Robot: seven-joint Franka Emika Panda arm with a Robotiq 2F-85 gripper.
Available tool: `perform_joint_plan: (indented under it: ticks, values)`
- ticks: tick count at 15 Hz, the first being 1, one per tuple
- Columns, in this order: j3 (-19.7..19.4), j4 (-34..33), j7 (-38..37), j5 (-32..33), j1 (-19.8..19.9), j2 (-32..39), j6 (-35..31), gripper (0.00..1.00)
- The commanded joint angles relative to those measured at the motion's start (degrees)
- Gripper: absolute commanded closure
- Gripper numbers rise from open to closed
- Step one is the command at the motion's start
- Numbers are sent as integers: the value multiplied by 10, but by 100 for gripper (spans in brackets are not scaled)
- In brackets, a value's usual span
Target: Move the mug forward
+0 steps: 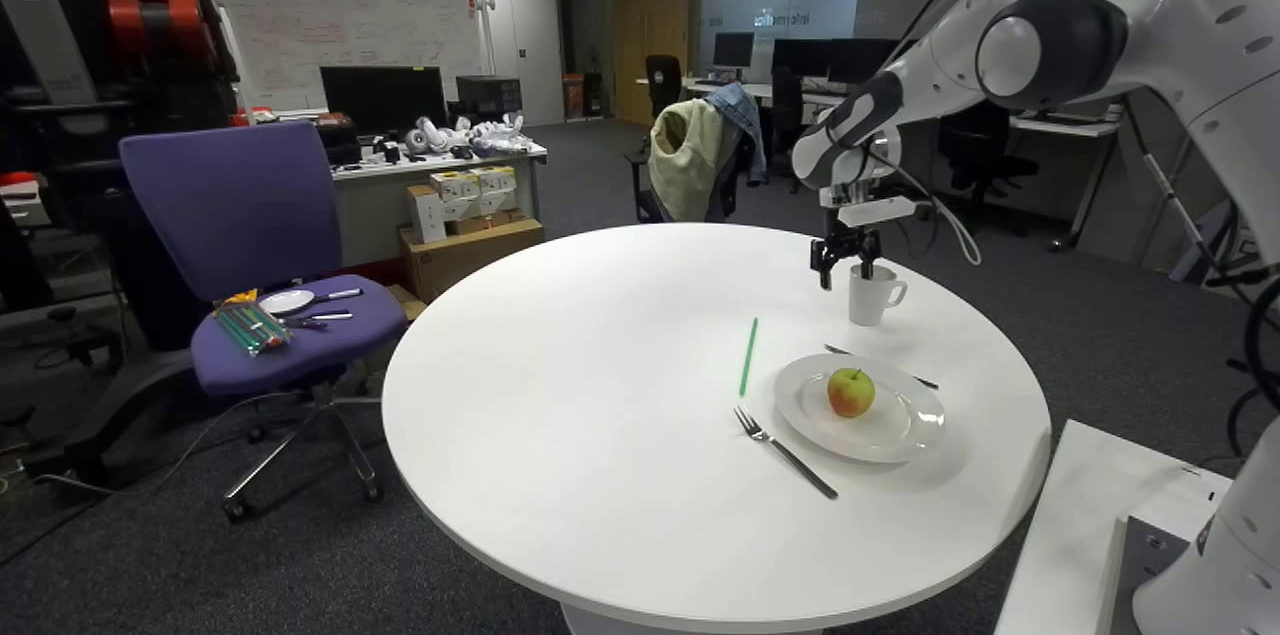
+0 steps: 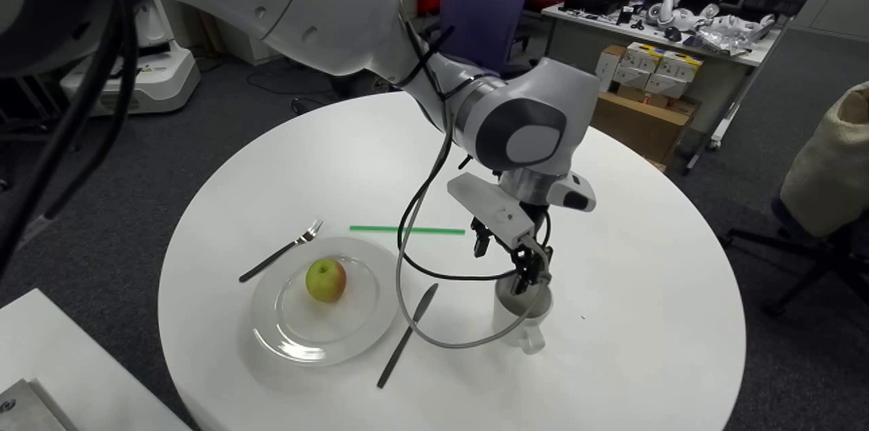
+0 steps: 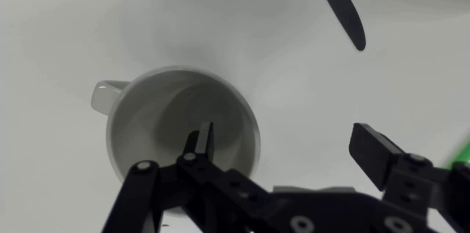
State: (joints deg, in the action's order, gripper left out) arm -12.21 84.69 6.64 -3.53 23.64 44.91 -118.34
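Note:
The white mug (image 1: 864, 305) stands upright on the round white table (image 1: 560, 395). It also shows in another exterior view (image 2: 506, 317), partly behind a hanging cable. In the wrist view I look down into the mug (image 3: 198, 104), with its handle at the upper left. My gripper (image 3: 282, 124) is open and straddles the near part of the mug's right wall. One finger is over or inside the mug's opening; the other is outside, apart from the wall. The gripper also shows in both exterior views (image 1: 846, 281) (image 2: 500, 269). Nothing is held between the fingers.
A white plate (image 1: 905, 440) with an apple (image 1: 850, 393) lies beside the mug. A knife (image 2: 407, 343) lies between plate and mug. A fork (image 1: 790, 460) and a green stick (image 1: 748, 357) lie nearby. A purple chair (image 1: 240, 205) stands away from the table.

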Motion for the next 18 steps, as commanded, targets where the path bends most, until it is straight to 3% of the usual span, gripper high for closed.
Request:
perform_joint_plan:
  ticks: [1, 2, 4, 12, 18]
  values:
    - [15, -31, 21, -13, 21, 11, 21, 26]
    - [17, -33, 22, -14, 23, 12, 21, 27]
    - [19, -36, 24, -14, 25, 14, 22, 37]
    - [20, -45, 26, -13, 27, 16, 25, 98]
    - [18, -46, 36, -1, 22, 11, 24, 98]
